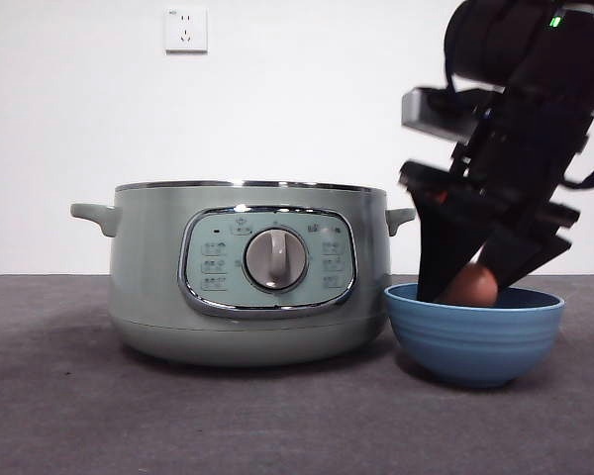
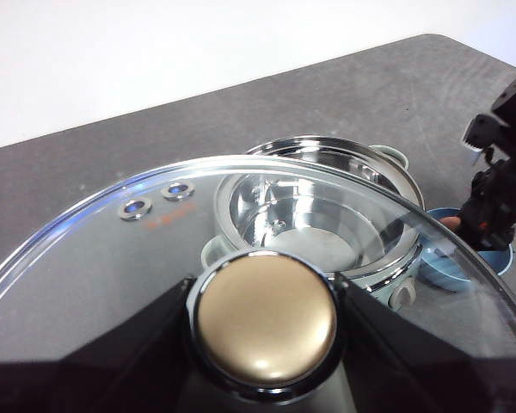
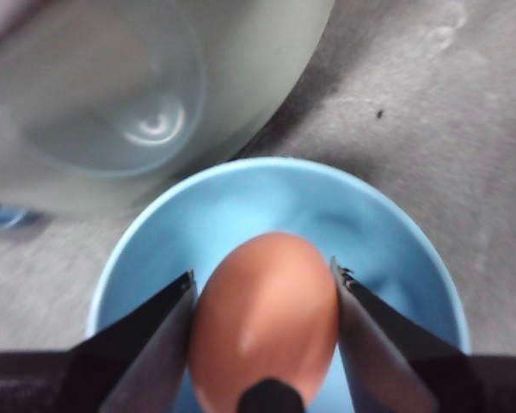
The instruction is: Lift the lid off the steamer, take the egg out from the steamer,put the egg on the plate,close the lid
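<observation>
Egg, brown and smooth, sat pinched between the right gripper's two black fingers, already lowered inside the blue plate just beside the steamer. Doing this step well meant easing down until the shell met the bowl's floor, then parting the fingers slowly and lifting straight up, since a round egg would likely roll or crack if dropped. Meanwhile the left gripper held the lid aloft, clamped on its knob, off to the side of the open steamer, ready for closing.
</observation>
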Tool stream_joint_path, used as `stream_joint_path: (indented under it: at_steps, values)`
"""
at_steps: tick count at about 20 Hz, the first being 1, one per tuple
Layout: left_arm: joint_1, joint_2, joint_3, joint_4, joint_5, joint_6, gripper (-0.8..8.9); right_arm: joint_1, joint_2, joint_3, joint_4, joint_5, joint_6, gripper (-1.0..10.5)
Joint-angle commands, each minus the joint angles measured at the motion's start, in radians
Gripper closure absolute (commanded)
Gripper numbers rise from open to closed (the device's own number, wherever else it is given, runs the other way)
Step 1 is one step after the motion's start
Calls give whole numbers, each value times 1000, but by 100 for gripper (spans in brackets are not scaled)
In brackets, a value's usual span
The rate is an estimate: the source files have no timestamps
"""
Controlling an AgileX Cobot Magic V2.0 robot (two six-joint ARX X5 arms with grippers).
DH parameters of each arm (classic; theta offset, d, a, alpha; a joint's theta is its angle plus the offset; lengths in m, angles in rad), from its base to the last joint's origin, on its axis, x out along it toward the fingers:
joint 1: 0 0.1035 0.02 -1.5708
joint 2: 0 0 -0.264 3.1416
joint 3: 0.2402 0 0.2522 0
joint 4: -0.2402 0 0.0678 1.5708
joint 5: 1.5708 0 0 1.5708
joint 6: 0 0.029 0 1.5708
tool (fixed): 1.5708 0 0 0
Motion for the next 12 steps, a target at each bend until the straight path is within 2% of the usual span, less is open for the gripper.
stream_joint_path:
  at_steps: [1,8,10,12]
  values:
    - [1,-8,16,50,0,11,822,0,50,-8,31,-1,3,960]
    - [1,-7,16,50,-1,11,822,2,122,-8,44,-1,2,958]
    - [1,-4,16,50,0,11,822,2,122,-8,39,-2,2,860]
    - [1,2,16,51,0,11,822,5,122,-8,34,-2,2,653]
